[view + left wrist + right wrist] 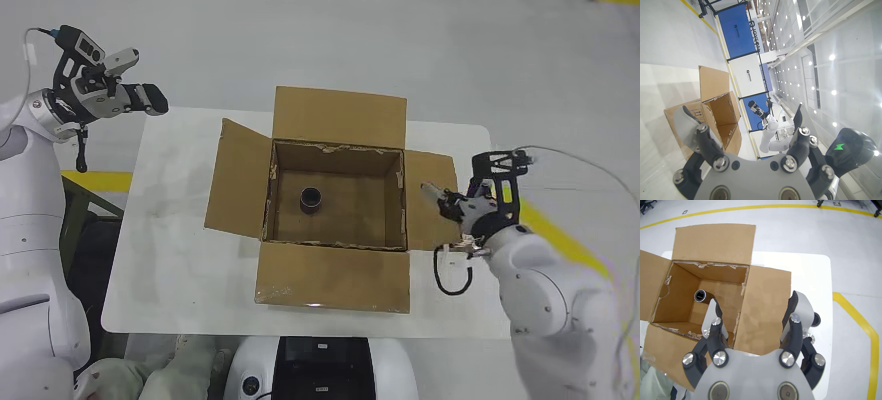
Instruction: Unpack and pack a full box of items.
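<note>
We see the open cardboard box [338, 118] in the middle of the worktop [170, 260], and on its floor, a little left of centre, one small dark cylinder [312, 201] stands upright, apart from the walls. We judge it light and stiff, with a smooth round side that may slip, so we would take it from above, across the side just under the top rim. The right claw [753, 297] hangs open and empty over the right flap [420, 165]; the left claw [142, 78], also open and empty, is beyond the worktop's far left corner.
</note>
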You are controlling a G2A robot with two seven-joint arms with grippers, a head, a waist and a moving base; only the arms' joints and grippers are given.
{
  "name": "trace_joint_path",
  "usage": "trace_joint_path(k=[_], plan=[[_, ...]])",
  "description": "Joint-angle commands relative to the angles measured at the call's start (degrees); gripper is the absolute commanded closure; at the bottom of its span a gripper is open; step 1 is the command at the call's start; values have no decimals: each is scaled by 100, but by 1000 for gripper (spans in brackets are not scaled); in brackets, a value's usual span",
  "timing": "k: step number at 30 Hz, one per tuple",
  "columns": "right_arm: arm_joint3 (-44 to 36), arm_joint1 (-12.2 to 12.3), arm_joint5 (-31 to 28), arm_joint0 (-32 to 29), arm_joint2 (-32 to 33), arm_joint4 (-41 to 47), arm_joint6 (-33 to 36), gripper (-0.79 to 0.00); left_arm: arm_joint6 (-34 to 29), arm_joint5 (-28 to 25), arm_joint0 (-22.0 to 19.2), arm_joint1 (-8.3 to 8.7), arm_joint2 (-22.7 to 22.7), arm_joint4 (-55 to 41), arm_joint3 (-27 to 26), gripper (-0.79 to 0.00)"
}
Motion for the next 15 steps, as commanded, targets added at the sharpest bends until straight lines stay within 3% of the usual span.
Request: trace_joint_path(k=[1,15], plan=[[73,-13,-41,235,-303,-113,50,-680,0,0,0,0,0,0,0,-785],[1232,-250,85,1636,-2071,-104,355,-690,0,0,0,0,0,0,0,-785]])
